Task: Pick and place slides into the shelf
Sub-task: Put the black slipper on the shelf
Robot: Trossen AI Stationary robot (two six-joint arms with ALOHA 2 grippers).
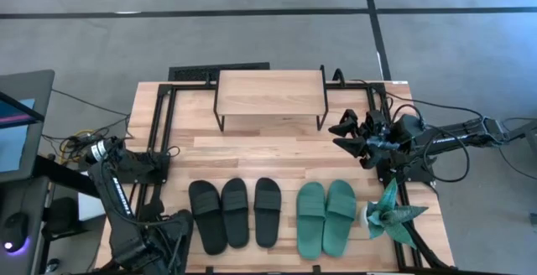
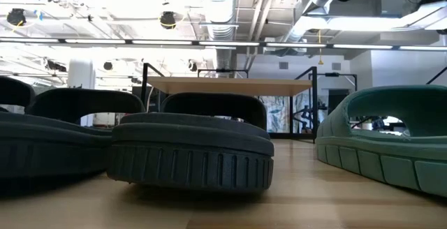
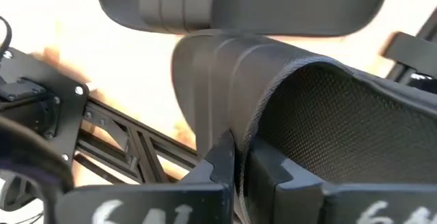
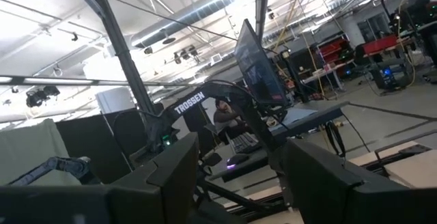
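Note:
Two black slides (image 1: 234,212) lie side by side, soles down, on the near part of the table, with two teal slides (image 1: 325,216) to their right. In the low view a black slide (image 2: 188,145) fills the foreground and a teal slide (image 2: 391,145) sits at the right. The shelf (image 1: 270,92) stands on its thin legs at the far middle, also seen as the shelf (image 2: 230,86). My left gripper (image 1: 178,226) is at the near left, beside the leftmost black slide, shut on a black slide (image 3: 307,108). My right gripper (image 1: 348,132) hovers open to the right of the shelf. My left gripper (image 3: 237,169) pinches the edge of the black slide's wide strap (image 3: 218,108) between its two fingers. The strap arches away ahead of the fingers, and its textured inner side (image 3: 341,121) shows. The slide is lifted off the table.
A spiky teal paper plant (image 1: 390,212) stands near the right edge, beside the teal slides. Black frame rails (image 1: 159,141) run along the table's left and right sides. Bare wood lies between the shelf and the row of slides. A person sits at a desk (image 4: 225,115) in the room.

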